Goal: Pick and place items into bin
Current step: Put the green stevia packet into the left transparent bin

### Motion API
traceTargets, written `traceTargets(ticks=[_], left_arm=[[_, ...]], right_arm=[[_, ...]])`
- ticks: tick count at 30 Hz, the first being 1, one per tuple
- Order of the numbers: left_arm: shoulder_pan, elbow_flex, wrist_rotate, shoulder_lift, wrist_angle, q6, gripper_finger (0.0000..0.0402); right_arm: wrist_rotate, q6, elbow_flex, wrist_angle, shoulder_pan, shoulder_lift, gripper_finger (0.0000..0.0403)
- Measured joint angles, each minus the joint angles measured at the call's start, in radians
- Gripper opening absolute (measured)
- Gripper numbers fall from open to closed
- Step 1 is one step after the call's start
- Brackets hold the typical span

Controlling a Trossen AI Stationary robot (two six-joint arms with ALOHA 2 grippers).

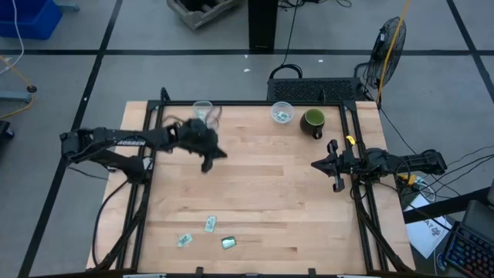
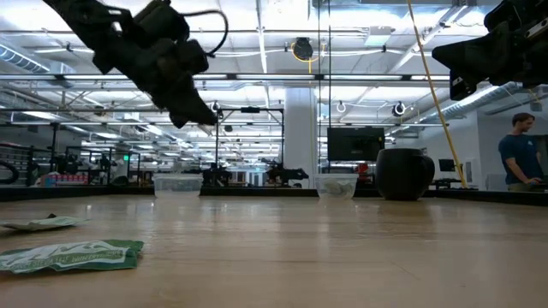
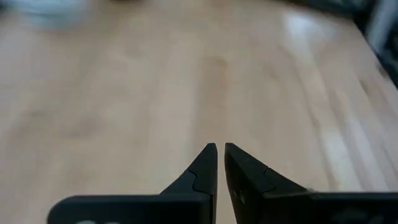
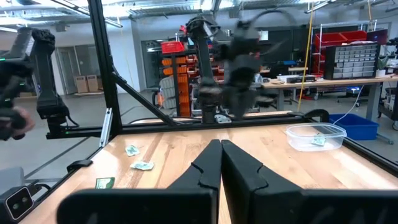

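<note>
- Over the far-left part of the counter (image 1: 262,185), the left gripper (image 1: 207,164) hangs in the air, jaws together and holding nothing, bare wood beneath it.
- At the right edge, the right gripper (image 1: 315,164) waits above the counter, jaws together, empty.
- Near the front edge lie three packets: a pale packet (image 1: 184,240), a second pale packet (image 1: 210,224) and a darker green packet (image 1: 228,243) (all well apart from both grippers).
- Along the far edge stand a clear bin (image 1: 203,110), a second clear bin (image 1: 282,113) with something pale green inside, and a dark cup (image 1: 312,121).
</note>
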Motion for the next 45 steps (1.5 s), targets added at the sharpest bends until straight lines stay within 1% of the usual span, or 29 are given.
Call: traceTargets(ticks=[2, 5, 7, 9, 12, 15, 17, 19, 21, 25, 29, 32, 34, 36, 41, 45], left_arm=[[-0.097, 0.000, -0.042, 0.000, -0.042, 0.033, 0.0035], [-0.248, 0.000, -0.150, 0.000, -0.118, 0.039, 0.0035], [-0.349, 0.000, -0.226, 0.000, -0.171, 0.007, 0.0035], [-0.434, 0.000, -0.279, 0.000, -0.201, -0.049, 0.0035], [-0.540, 0.000, -0.302, 0.000, -0.197, -0.144, 0.0035], [-0.633, 0.000, -0.303, 0.000, -0.142, -0.251, 0.0036], [-0.686, 0.000, -0.328, 0.001, -0.099, -0.306, 0.0038], [-0.730, 0.000, -0.362, 0.001, -0.065, -0.354, 0.0049], [-0.771, 0.000, -0.378, 0.001, -0.048, -0.404, 0.0069], [-0.851, 0.000, -0.430, 0.005, -0.075, -0.518, 0.0130], [-0.942, 0.000, -0.483, 0.029, -0.116, -0.530, 0.0188], [-1.017, 0.000, -0.591, 0.068, -0.104, -0.480, 0.0214], [-1.055, 0.000, -0.669, 0.096, -0.086, -0.457, 0.0224], [-1.080, 0.000, -0.701, 0.125, -0.081, -0.447, 0.0230], [-1.107, 0.000, -0.708, 0.193, -0.056, -0.446, 0.0232], [-1.138, 0.000, -0.723, 0.260, 0.049, -0.401, 0.0232]], right_arm=[[0.000, 0.000, 0.000, 0.000, 0.000, 0.000, 0.0004], [0.000, 0.000, 0.000, 0.000, 0.000, 0.000, 0.0004], [0.000, 0.000, 0.000, 0.000, 0.000, 0.000, 0.0004], [0.000, 0.000, 0.000, 0.000, 0.000, 0.000, 0.0004], [0.000, 0.000, 0.000, 0.000, 0.000, 0.000, 0.0004], [0.000, 0.000, 0.000, 0.000, 0.000, 0.000, 0.0004], [0.000, 0.000, 0.000, 0.000, 0.000, 0.000, 0.0004], [0.000, 0.000, 0.000, 0.000, 0.000, 0.000, 0.0004], [0.000, 0.000, 0.000, 0.000, 0.000, 0.000, 0.0004], [0.000, 0.000, 0.000, 0.000, 0.000, 0.000, 0.0004], [0.000, 0.000, 0.000, 0.000, 0.000, 0.000, 0.0004], [0.000, 0.000, 0.000, 0.000, 0.000, 0.000, 0.0004], [0.000, 0.000, 0.000, 0.000, 0.000, 0.000, 0.0004], [0.000, 0.000, 0.000, 0.000, 0.000, 0.000, 0.0004], [0.000, 0.000, 0.000, 0.000, 0.000, 0.000, 0.0004], [0.000, 0.000, 0.000, 0.000, 0.000, 0.000, 0.0004]])
